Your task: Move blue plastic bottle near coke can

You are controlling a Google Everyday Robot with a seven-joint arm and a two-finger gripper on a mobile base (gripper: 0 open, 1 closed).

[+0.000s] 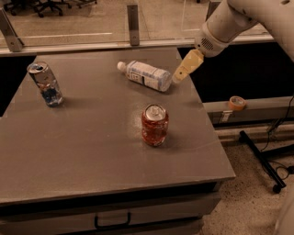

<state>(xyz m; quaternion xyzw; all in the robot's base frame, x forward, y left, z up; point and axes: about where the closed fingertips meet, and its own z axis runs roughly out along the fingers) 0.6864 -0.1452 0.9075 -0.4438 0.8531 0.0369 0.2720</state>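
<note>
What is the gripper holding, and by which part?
Nothing appears held: the gripper hangs just beside the base end of the blue plastic bottle, which lies on its side on the table.

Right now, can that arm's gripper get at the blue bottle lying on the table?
Probably yes. The gripper hangs just beside the base end of the blue plastic bottle, with nothing between them; the coke can and silver can stand well clear.

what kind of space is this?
Likely an office or lab: wheeled office chairs behind a glass partition, gray drawer table. The end effector hovers by the blue plastic bottle.
</note>
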